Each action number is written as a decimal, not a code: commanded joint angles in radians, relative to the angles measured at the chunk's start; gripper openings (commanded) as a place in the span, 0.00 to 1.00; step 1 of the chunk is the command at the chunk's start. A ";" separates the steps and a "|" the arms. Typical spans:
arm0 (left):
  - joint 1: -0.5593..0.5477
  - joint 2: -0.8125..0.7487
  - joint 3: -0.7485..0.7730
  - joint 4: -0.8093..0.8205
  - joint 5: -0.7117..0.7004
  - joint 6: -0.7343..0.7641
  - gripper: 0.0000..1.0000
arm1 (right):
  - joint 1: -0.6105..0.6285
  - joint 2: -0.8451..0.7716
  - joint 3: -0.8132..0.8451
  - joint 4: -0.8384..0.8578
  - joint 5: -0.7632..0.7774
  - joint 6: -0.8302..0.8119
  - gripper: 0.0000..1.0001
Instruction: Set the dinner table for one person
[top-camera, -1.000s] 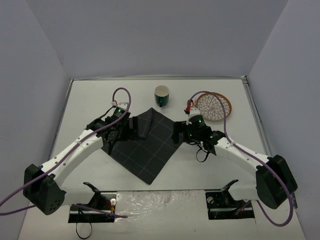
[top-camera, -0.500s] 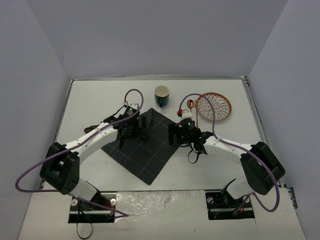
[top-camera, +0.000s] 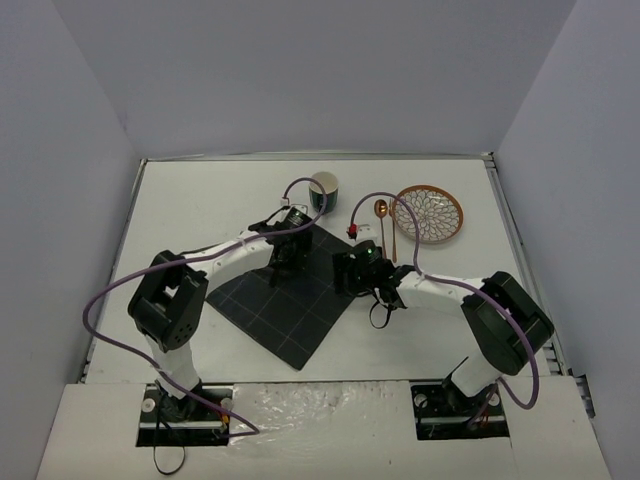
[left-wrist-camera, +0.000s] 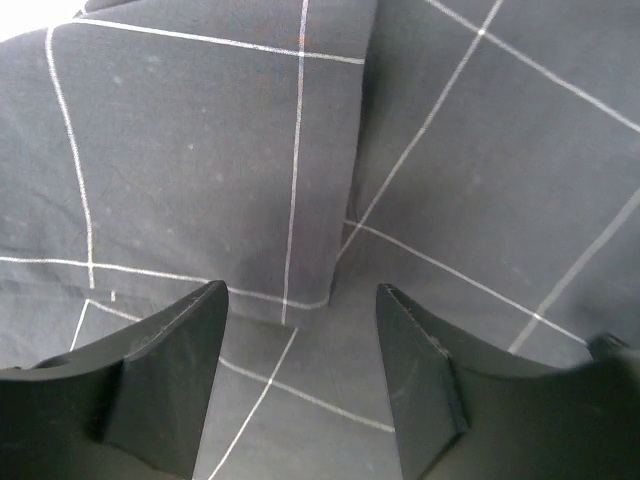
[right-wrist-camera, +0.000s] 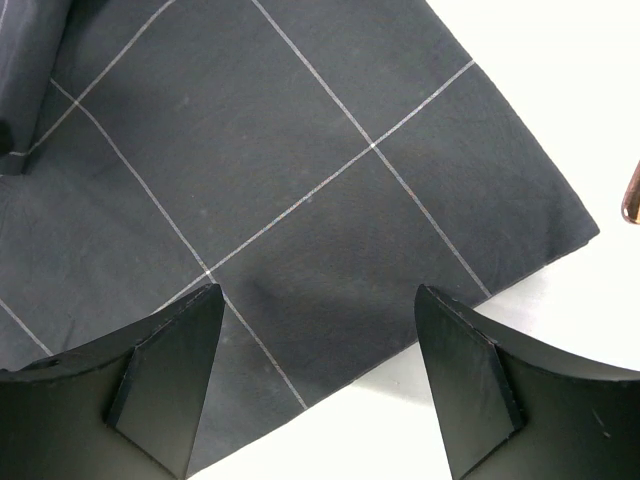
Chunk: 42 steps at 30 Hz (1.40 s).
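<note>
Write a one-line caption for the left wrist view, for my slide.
The left gripper, jaws apart, above the folded-over flap of the dark grid-lined placemat.

Bare worktop (top-camera: 190, 215) at far left and near right. Cup (top-camera: 323, 190) stands just beyond the left end effector (left-wrist-camera: 300, 292). Spoon (top-camera: 383, 228) and plate (top-camera: 428, 213) fill the far right. Both arms crowd low over the placemat (top-camera: 285, 315); its folded flap (left-wrist-camera: 200, 150) lies ahead of the left fingers (left-wrist-camera: 165, 375). The right end effector (right-wrist-camera: 318, 292) hangs by the mat's corner.
</note>
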 joint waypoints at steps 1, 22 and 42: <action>-0.014 0.019 0.055 -0.013 -0.071 0.027 0.52 | 0.006 -0.004 0.014 0.059 0.034 0.003 0.73; 0.038 0.116 0.265 -0.124 -0.305 0.234 0.00 | 0.006 -0.058 0.001 0.012 0.036 -0.016 0.73; 0.356 0.381 0.815 -0.079 -0.559 0.585 0.68 | 0.013 -0.136 0.044 -0.089 -0.010 -0.076 0.80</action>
